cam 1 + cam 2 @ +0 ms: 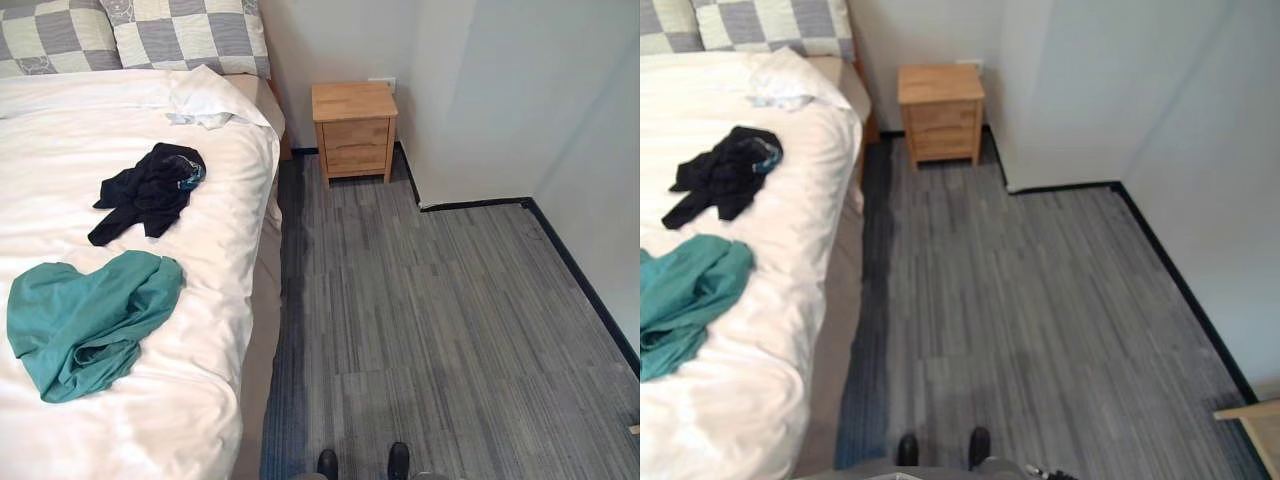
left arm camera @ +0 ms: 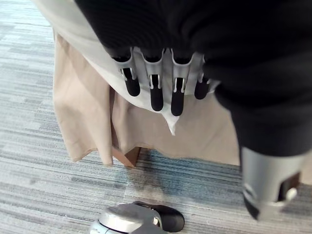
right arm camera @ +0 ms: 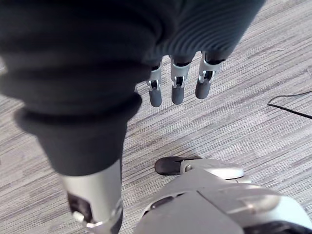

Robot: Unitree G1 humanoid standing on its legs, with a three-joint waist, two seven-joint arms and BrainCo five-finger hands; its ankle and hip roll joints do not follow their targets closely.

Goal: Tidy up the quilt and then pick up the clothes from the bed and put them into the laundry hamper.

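While you look down from the head camera, nearest you at the lower left of the frame is the white quilt, spread over the bed and hanging over its side edge. On it, at the left edge of the frame, lies the teal garment, crumpled in a loose heap. Further up the quilt, left of centre, you have the dark garment, bunched with one part trailing toward the teal one; the two lie near each other but apart. Beyond that, the quilt's upper corner is folded back near two checkered pillows along the top left of the frame. At the top centre, a wooden nightstand stands on the grey striped floor against the wall, just beside the bed's head end. A pale wooden corner shows at the lower right of the right eye view.

Your left hand hangs beside the bed's beige skirt, fingers straight and relaxed, holding nothing. Your right hand hangs over the floor, fingers likewise straight and empty.
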